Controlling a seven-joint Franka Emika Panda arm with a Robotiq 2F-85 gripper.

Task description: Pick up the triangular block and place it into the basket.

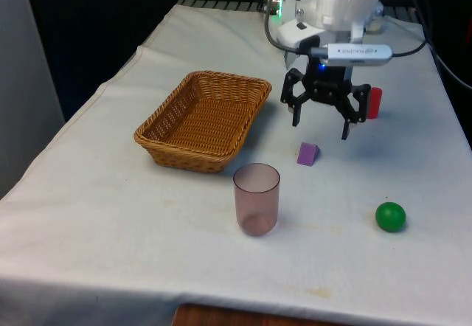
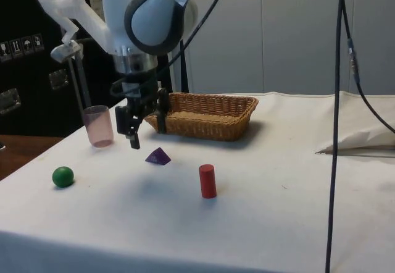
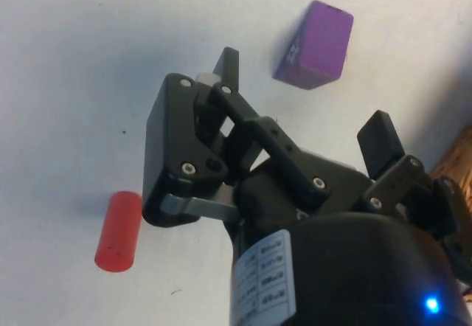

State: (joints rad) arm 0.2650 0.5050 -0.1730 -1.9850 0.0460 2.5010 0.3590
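On the front view's left, a woven wicker basket is seen standing on the white-clothed tabletop, and nothing is seen inside it; in the side view the basket lies beyond the arm, toward the far side. Nearer the camera and just to the right of the basket's near corner, a translucent pinkish cup is set upright, with nothing seen in it; it is found in the side view at the left, near the tabletop's edge. Further right, the purple triangular block rests on the cloth, apart from both basket and cup, and it is shown in the side view and in the wrist view as lying free. The black gripper is held above the cloth just beyond the block, its fingers spread apart and nothing grasped between them; the same is shown in the side view. A small white label is carried on the gripper's body in the wrist view, but its print cannot be read. A red cylinder stands upright just right of the gripper, and a green ball lies nearer the camera at the right, well apart from the rest.
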